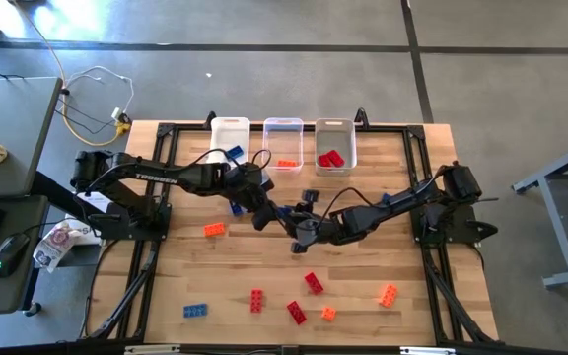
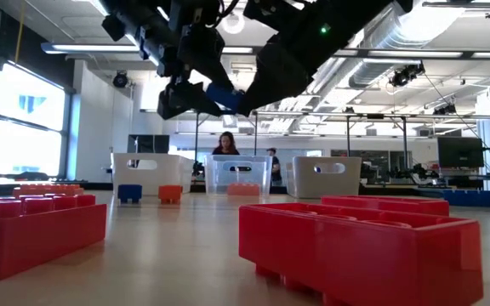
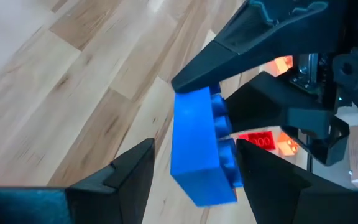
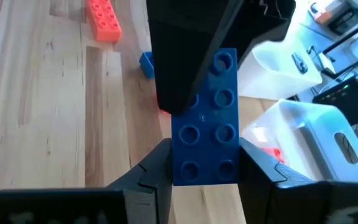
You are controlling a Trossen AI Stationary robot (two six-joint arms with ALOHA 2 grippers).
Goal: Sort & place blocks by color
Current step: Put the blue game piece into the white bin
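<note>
Two grippers meet mid-table: my right gripper clamps a blue block between its fingers, while my left gripper stands spread around that block's other end, not squeezing.

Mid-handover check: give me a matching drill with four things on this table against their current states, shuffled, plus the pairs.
Things:
1. left gripper
2. right gripper
3. middle bin
4. right bin

States:
A. has a red block inside
B. open
C. shut on the blue block
D. has an orange block inside

Pairs: 1-B, 2-C, 3-D, 4-A
</note>
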